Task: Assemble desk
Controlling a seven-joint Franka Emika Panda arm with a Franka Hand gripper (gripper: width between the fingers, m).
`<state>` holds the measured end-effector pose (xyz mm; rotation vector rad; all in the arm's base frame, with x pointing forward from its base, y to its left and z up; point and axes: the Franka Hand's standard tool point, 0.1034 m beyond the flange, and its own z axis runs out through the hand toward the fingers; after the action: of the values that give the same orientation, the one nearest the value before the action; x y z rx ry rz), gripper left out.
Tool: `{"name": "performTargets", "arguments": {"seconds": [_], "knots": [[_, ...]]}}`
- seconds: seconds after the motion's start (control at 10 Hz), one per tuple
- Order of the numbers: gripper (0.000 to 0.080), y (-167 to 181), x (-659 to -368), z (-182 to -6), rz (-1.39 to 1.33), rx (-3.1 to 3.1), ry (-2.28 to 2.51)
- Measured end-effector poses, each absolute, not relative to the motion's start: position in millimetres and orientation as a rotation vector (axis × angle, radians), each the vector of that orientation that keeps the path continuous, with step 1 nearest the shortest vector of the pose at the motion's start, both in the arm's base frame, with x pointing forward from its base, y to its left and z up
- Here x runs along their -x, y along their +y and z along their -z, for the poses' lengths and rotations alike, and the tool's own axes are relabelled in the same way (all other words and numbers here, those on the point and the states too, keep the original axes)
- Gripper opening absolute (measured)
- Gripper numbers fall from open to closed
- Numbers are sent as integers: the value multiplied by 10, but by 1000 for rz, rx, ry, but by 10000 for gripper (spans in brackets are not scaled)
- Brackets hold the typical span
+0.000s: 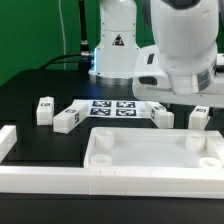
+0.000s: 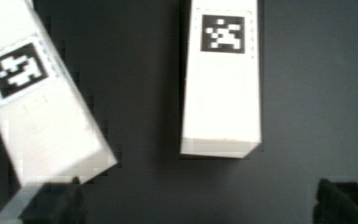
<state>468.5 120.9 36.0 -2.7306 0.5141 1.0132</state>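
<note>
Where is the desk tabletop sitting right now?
In the exterior view, the tabletop lies in the foreground toward the view's right, in front of the marker board, with a leg just behind it.

Four legs (image 1: 43, 110), one tabletop (image 1: 150, 178), one marker board (image 1: 110, 108)

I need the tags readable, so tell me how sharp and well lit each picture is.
Exterior view: even light, the flat white marker board legible, the white plastic tray-like tabletop bright, nearly washed out. Wrist view: one white rectangular block leg and its slanted neighbour look soft-edged, markers slightly blurred but readable; the dark gripper fingertips nearly vanish against the black table.
</note>
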Motion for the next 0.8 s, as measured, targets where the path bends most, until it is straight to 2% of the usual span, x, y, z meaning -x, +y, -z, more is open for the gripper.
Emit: {"name": "performTargets", "arguments": {"seconds": [0.5,0.8], "knots": [[649,1224,-4536,-282,-1434,2526,481],[649,1340,-4555,-275,-1416,2541,453]]}}
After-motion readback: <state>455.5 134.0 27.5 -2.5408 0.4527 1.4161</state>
